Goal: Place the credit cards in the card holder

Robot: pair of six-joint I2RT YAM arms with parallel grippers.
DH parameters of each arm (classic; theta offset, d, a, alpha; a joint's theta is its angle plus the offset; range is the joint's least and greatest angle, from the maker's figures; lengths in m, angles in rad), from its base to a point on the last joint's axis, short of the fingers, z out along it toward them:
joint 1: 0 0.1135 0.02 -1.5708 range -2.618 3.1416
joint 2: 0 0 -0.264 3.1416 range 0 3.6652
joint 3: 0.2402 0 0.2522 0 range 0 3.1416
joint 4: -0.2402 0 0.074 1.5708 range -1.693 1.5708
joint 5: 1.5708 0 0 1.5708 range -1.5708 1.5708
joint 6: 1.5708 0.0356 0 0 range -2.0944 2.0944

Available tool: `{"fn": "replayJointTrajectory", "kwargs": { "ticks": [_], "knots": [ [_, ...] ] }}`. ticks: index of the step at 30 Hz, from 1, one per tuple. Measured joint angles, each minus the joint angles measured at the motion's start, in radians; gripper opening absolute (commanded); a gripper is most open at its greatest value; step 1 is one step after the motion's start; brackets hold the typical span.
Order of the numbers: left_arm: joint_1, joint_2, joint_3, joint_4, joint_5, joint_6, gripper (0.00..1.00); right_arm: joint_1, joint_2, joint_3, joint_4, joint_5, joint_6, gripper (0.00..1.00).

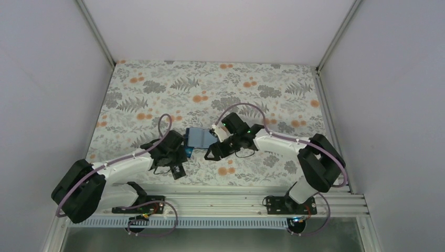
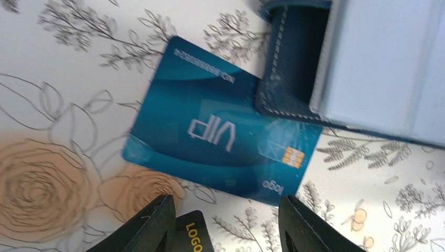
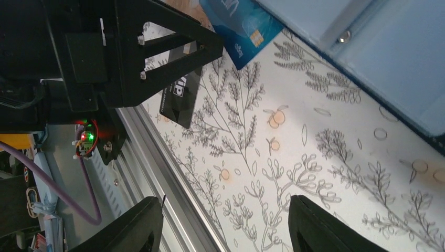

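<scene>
Both tools spread over the flowered tabletop [image 1: 252, 84], cards and card holder just ahead.

Between the open fingers of the left tool [image 2: 226, 223], close to one finger, lay a black card [image 2: 193, 236] lettered "LOGO" in yellow. Just beyond it the teal-blue card [image 2: 220, 136] read "VIP" and "logo", with a blurred number line. Ahead and to the right, the open card holder [image 2: 378, 68] overlapped that card's far corner. The right tool [image 3: 228, 223] stood spread above bare print, with the edge rail [image 3: 157, 157] beside it.
</scene>
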Motion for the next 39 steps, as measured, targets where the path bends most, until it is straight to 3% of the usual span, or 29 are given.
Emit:
{"fn": "replayJointTrajectory", "kwargs": {
  "ticks": [16,26,39],
  "knots": [
    [-0.173,0.001,0.002,-0.005,-0.052,-0.122,0.50,0.047,-0.052,-0.164,0.106,-0.019,0.203,0.63],
    [-0.175,-0.002,0.030,-0.154,-0.126,-0.135,0.51,0.114,-0.058,-0.164,0.155,-0.014,0.285,0.63],
    [-0.175,-0.016,0.010,-0.122,-0.144,-0.131,0.51,0.202,-0.055,-0.165,0.248,0.017,0.484,0.67]
  ]
}}
